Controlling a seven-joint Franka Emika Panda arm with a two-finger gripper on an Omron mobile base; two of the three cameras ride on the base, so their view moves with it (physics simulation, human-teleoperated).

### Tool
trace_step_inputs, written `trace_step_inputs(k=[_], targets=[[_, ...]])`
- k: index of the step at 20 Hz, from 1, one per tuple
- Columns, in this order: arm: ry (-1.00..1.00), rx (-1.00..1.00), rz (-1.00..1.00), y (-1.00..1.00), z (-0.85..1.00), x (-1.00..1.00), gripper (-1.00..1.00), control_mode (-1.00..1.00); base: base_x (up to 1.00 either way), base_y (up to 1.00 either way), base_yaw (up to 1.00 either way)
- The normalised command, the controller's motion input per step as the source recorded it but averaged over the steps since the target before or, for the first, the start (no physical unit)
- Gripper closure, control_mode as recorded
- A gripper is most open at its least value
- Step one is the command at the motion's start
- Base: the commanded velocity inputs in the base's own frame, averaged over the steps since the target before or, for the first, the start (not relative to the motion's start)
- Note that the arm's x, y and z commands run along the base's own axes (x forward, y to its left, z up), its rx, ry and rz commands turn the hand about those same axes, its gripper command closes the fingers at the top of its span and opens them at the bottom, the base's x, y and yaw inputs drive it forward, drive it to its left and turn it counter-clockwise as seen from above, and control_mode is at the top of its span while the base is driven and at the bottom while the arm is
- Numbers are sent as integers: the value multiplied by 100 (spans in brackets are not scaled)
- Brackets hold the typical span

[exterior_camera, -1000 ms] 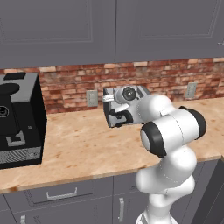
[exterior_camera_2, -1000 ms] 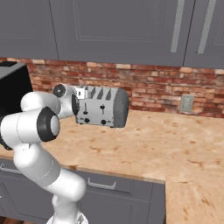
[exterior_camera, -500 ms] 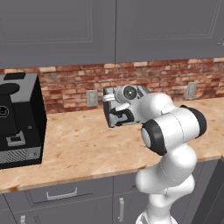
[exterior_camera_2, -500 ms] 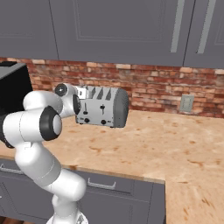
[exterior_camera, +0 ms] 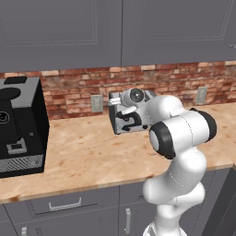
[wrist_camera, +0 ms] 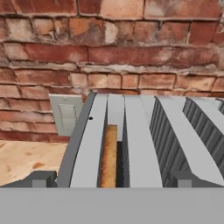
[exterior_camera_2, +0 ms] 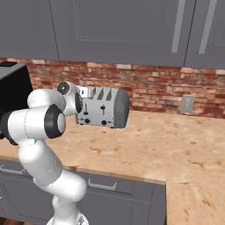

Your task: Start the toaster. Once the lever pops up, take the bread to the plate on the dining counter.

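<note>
Hovering my jaws (wrist_camera: 109, 181) just above the toaster (exterior_camera_2: 103, 107), spread wide, nothing held. It sits on the kitchen surface (exterior_camera: 92, 152) against the brick wall. The bread (wrist_camera: 109, 153) sits edge-up in the slot nearest the wall outlet (wrist_camera: 65, 114), w/ its crust just below the slot rim.

Risk, as I judge it: I'm over the slots, not the levers (exterior_camera_2: 102, 107), so coming straight down would jam a finger into a slot or nick the bread instead of starting the toast.

Hand view gives me bread and slot detail; right base view shows the front levers and knobs, which the hand view lacks.
</note>
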Motion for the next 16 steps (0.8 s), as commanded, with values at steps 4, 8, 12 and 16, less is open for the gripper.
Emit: trace_step_inputs(k=[4,8,12,16], targets=[[3,0,0,0,0,17,-100,-100,0,0,0],[4,0,0,0,0,1,-100,-100,0,0,0],[2,0,0,0,0,0,-100,-100,0,0,0],[2,0,0,0,0,0,-100,-100,0,0,0]])
